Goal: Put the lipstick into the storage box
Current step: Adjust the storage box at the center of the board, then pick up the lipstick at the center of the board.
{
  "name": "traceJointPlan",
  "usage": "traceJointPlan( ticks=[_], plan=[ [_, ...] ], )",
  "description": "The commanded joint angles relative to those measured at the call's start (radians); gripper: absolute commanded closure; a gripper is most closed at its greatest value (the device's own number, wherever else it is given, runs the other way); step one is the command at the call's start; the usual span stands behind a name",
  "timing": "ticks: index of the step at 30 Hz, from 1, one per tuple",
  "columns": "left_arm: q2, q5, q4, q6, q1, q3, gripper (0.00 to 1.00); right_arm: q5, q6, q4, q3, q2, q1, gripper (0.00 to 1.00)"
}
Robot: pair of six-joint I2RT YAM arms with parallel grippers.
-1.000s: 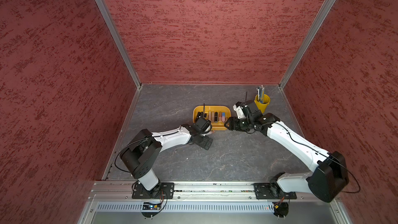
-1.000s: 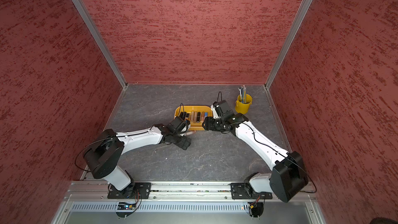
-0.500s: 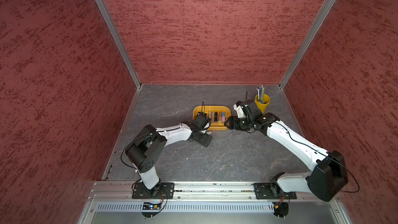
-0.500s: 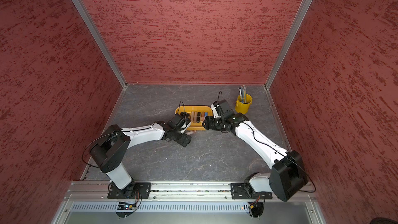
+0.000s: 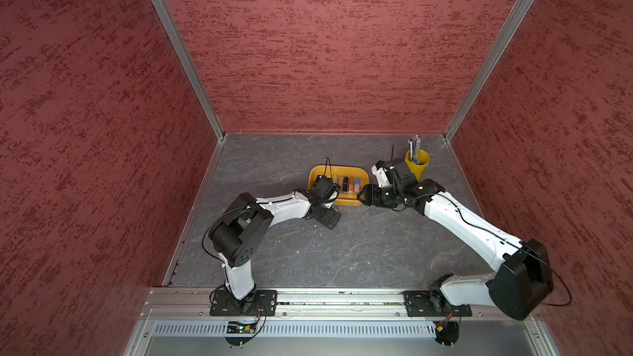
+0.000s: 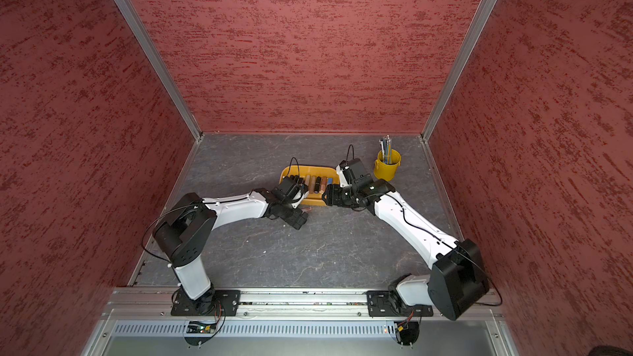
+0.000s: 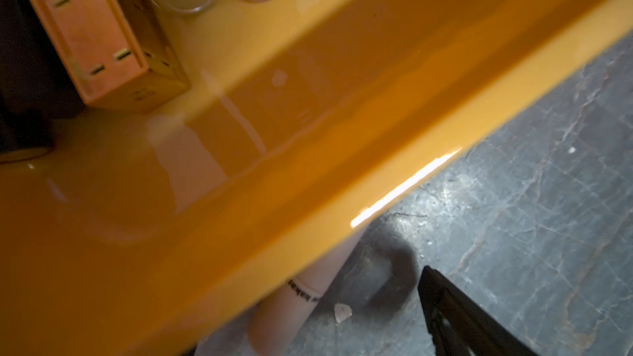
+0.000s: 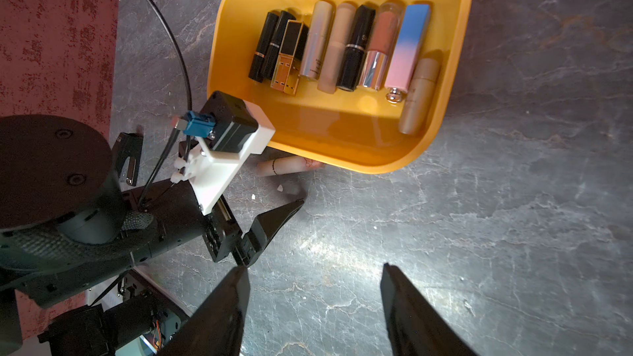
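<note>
The storage box [image 5: 342, 169] [image 8: 455, 63] is a shallow yellow tray at the back middle of the table, holding several lipsticks [image 8: 342, 46] side by side. One pale pink lipstick [image 8: 287, 166] [image 7: 291, 306] lies on the table, half tucked under the tray's near rim. My left gripper [image 5: 337, 216] is open at that rim, low over the table. One of its black fingers [image 7: 462, 320] stands clear of the tube; the tray hides the other. My right gripper [image 8: 315, 279] [image 5: 363, 196] is open and empty by the tray's right front corner.
A small yellow pen cup [image 5: 417, 160] with several pens stands at the back right, just behind my right wrist. A tiny pale chip [image 8: 280, 188] lies on the table beside the loose lipstick. Red walls close in the left, right and back sides.
My left arm's elbow has swung inward and up, and its gripper has edged closer to the tray's near rim. The right arm and both grippers' openings are unchanged.
</note>
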Motion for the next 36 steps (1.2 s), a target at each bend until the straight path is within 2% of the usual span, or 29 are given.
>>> traceJointPlan(
  ticks=[1,10,17,21,36],
  plan=[
    [0.032,0.006,0.006,0.035,-0.003,0.024,0.00,0.003,0.004,0.017,-0.007,-0.012,-0.010,0.35],
    [0.039,-0.013,-0.034,0.024,-0.038,0.031,0.01,0.004,0.007,0.019,-0.010,-0.022,-0.012,0.35],
    [0.014,-0.007,-0.042,-0.020,-0.066,-0.005,0.13,-0.007,0.014,0.033,-0.022,-0.025,-0.012,0.35],
    [0.030,-0.007,-0.065,-0.035,-0.064,0.007,0.26,-0.010,0.014,0.034,-0.022,-0.029,-0.012,0.35],
    [0.082,-0.078,-0.160,-0.045,-0.058,0.041,0.38,-0.006,0.012,0.041,-0.036,-0.041,-0.016,0.34]
  ],
)
